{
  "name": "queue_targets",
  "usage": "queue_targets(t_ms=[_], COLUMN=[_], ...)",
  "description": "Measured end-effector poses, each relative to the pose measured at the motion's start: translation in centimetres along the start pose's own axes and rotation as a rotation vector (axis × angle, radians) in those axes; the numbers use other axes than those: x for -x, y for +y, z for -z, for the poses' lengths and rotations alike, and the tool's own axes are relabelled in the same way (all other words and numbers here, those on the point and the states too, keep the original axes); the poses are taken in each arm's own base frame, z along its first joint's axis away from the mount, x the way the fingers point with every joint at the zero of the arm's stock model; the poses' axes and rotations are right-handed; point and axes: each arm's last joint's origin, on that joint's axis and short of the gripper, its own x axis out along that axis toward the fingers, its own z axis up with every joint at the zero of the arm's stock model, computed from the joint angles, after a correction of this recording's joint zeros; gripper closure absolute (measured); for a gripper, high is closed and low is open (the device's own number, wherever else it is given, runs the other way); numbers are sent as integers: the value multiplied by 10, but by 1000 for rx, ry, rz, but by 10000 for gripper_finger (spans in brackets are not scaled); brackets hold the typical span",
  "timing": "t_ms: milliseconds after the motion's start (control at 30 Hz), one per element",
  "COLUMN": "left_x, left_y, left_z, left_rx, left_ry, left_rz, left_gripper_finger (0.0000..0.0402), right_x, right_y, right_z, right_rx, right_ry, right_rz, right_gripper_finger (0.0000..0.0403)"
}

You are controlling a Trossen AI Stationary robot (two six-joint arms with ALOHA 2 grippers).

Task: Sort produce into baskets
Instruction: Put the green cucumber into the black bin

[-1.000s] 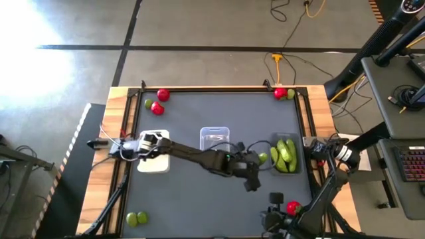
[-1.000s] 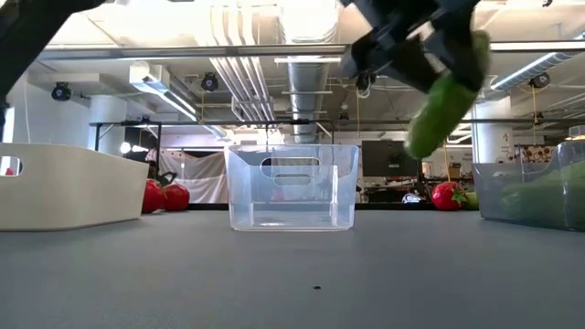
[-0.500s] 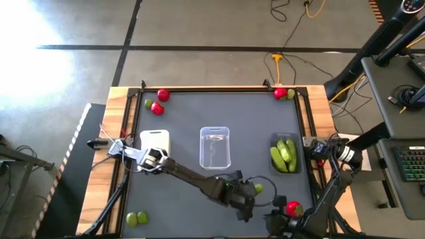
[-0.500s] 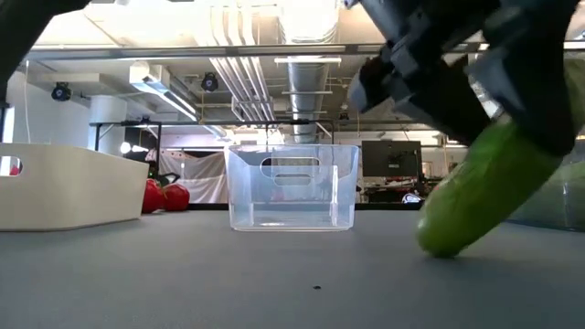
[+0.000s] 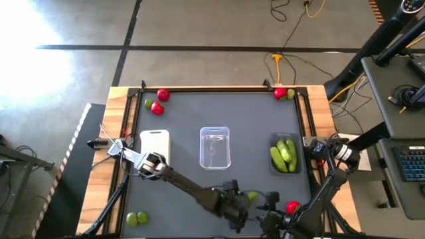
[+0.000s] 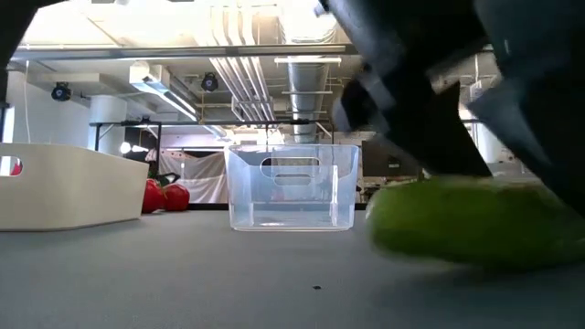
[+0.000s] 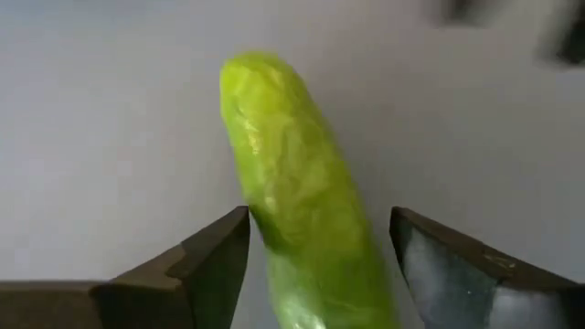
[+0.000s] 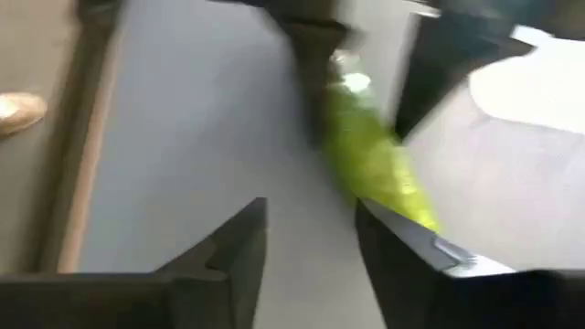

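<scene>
A long green cucumber [image 7: 302, 192] lies level on the grey table near its front edge [image 6: 457, 228], right of centre [image 5: 252, 196]. My left gripper [image 5: 244, 199] is open, and its fingers [image 7: 219, 260] stand on either side of the cucumber's near end. My right gripper [image 5: 269, 200] stands open just right of it and points at the cucumber [image 8: 370, 155]. The white basket [image 5: 154, 146], the clear basket [image 5: 215, 147] and the dark grey basket [image 5: 295, 154], which holds cucumbers, stand in a row across the table's middle. My left gripper stands open around the cucumber's near end [image 7: 274, 247], coming slanting from above and along the piece. One finger [image 7: 228, 251] lies right beside the cucumber; whether it touches I cannot tell. The other finger stands apart. The cucumber rests on the table.
A red fruit [image 5: 292, 208] lies by my right arm at the front right. Two limes [image 5: 136, 218] lie at the front left. Red fruits and a lime [image 5: 157, 106] lie at the far left, a red fruit and a lime [image 5: 284, 93] at the far right.
My left gripper has gone from beside the dark grey basket toward the table's near edge and down, carrying the cucumber. The cucumber hung tilted and clear of the table; now it lies level on it.
</scene>
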Motion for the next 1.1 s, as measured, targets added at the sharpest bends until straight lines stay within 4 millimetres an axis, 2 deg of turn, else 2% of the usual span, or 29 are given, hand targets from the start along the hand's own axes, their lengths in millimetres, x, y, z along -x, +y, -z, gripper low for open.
queue_targets(t_ms=[167, 267, 367, 533, 667, 800, 1000, 1100], left_x=[44, 64, 77, 88, 93, 93, 81, 81], left_y=[-22, -37, -52, -66, -73, -80, -89, -89], left_z=[2, 9, 18, 31, 37, 43, 42, 42], left_rx=[-76, -136, -183, -193, -200, -208, -228, -231], left_ry=[-62, -76, -88, -87, -146, -163, -200, -211], left_rz=[-156, -201, -198, -190, -239, -235, -182, -192], left_gripper_finger=[162, 170, 180, 199, 206, 208, 208, 208], right_x=[-14, -27, -40, -57, -65, -74, -87, -88], right_y=[-8, -13, -21, -37, -42, -48, -55, -56], right_z=[-3, -12, -23, -36, -39, -30, -7, -2], right_rx=[57, 63, 91, 12, -53, -114, -197, -211], right_ry=[-16, -33, -43, 2, 48, 84, 180, 185], right_rz=[35, 16, 5, -21, -88, -62, -56, -47], right_gripper_finger=[172, 140, 115, 92, 93, 111, 160, 192])
